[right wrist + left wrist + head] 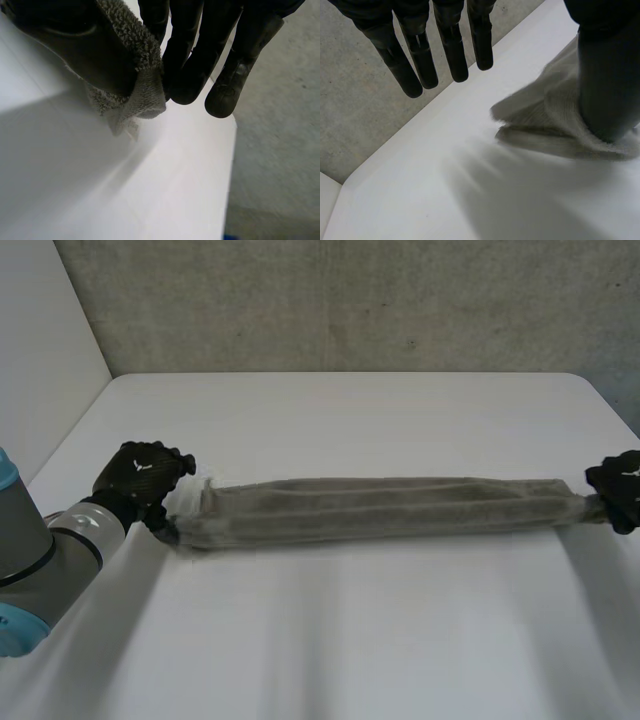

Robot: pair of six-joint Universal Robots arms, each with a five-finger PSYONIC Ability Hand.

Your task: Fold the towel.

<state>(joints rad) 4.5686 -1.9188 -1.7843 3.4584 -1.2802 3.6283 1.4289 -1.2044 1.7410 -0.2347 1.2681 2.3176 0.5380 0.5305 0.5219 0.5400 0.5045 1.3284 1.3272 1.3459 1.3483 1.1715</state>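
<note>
At the left, the left robot hand (140,478) sits at the towel's end with its fingers (420,55) straight and clear of the cloth; its thumb seems to rest on that end, not pinching. The towel (390,508) lies as a long narrow strip across the tabletop (350,630). At the right, the right robot hand (620,488) pinches the other end. The lengthwise folds look done; next, one end likely needs carrying over to the other.
</note>
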